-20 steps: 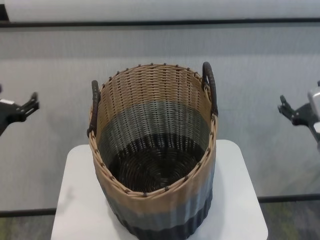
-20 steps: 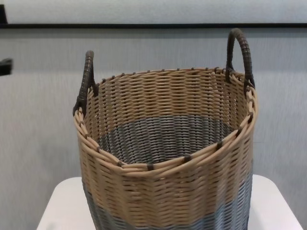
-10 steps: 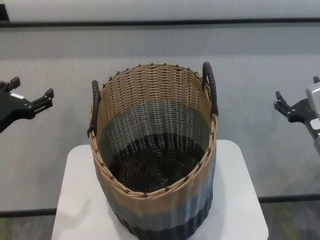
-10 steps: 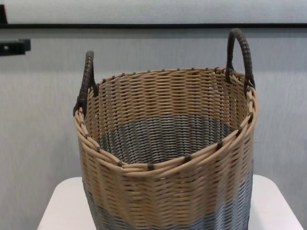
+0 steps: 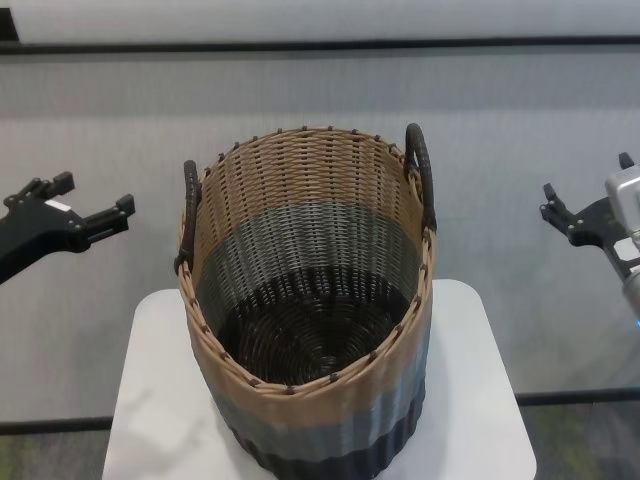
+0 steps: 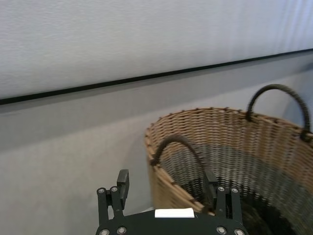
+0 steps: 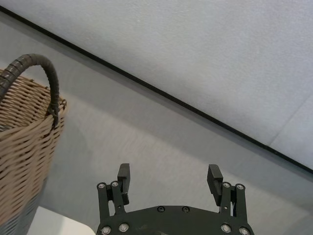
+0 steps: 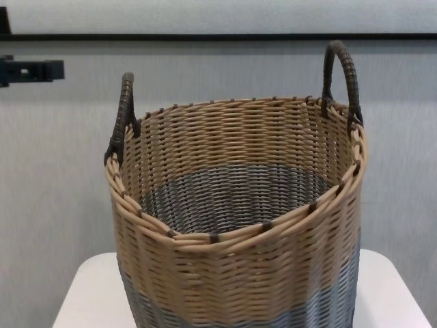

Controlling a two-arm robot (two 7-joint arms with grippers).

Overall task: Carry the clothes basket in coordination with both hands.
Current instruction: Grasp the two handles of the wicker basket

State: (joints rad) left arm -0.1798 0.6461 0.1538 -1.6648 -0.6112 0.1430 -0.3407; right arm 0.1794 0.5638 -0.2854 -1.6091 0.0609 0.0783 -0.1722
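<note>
The clothes basket (image 5: 310,240) is round and woven, banded tan over grey over dark brown, and stands upright on a white table (image 5: 150,400). Its dark loop handles stick up at the left (image 5: 188,215) and right (image 5: 422,175) of the rim. My left gripper (image 5: 95,195) hovers open out to the left of the left handle, clear of it. In the left wrist view that handle (image 6: 183,147) lies just beyond the open left gripper (image 6: 166,181). My right gripper (image 5: 585,178) is open, farther off to the right of the right handle (image 7: 46,73). Nothing is held.
A grey wall with a black horizontal stripe (image 5: 320,45) runs behind the table. The basket (image 8: 239,273) covers most of the tabletop, leaving narrow white margins (image 8: 82,287) at the sides. In the chest view only the left gripper's black tip (image 8: 31,70) shows, at the left edge.
My left gripper has moved inward, toward the basket's left handle. My right gripper has crept slightly inward too. The basket has not moved.
</note>
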